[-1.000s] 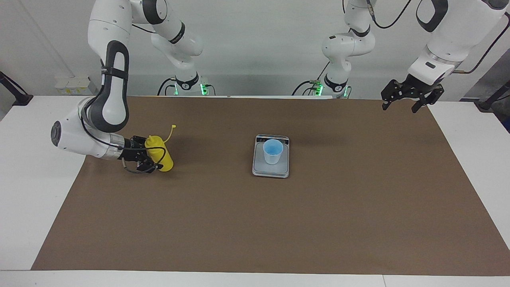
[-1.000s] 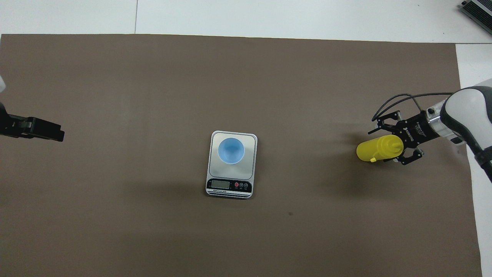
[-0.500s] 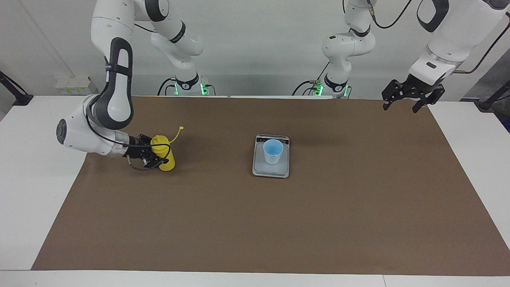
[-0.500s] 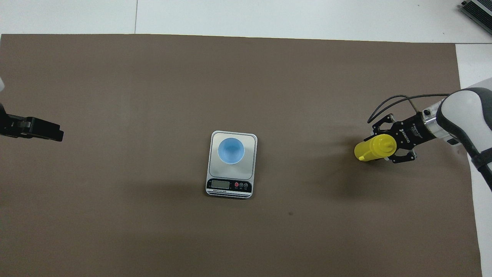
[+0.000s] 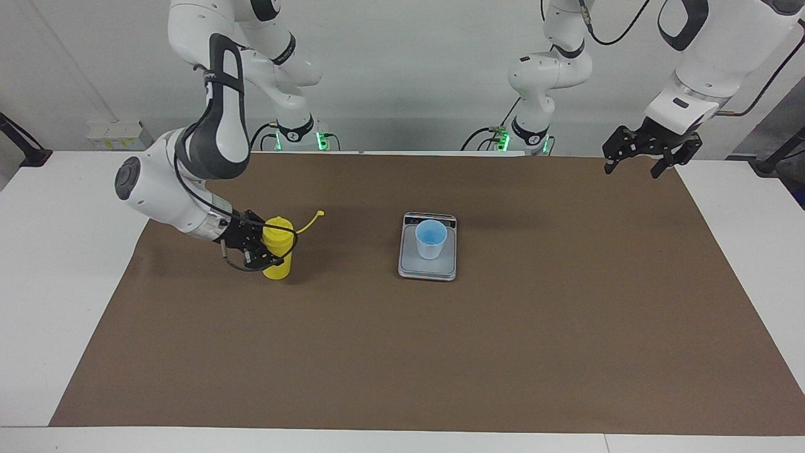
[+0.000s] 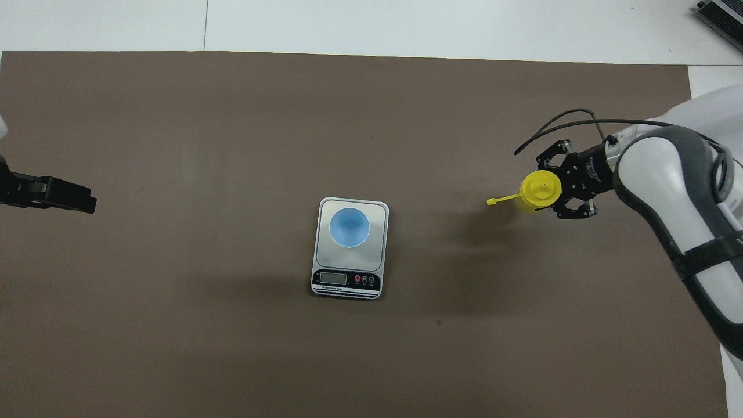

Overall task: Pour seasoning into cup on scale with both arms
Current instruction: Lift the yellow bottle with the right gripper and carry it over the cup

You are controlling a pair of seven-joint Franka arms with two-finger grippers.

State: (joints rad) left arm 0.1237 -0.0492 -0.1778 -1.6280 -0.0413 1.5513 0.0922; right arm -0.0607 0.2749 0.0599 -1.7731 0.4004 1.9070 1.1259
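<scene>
Gripping the yellow squeeze bottle (image 5: pixel 278 246) by its side, the right hand (image 5: pixel 259 248) holds it about upright, its cap strap (image 5: pixel 310 220) pointing toward the scale (image 5: pixel 427 267). From here the light blue cup (image 5: pixel 431 240) on that scale lies toward the left arm's end of the brown-covered table (image 5: pixel 566 352), with bare mat between. The left hand (image 5: pixel 636 162) waits, fingers spread and empty, over the mat near its left edge; the right arm is better placed to pour.

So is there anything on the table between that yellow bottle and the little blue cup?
No. Between the yellow bottle, shut in the right gripper, and the blue cup on the scale, both views show bare brown mat.
</scene>
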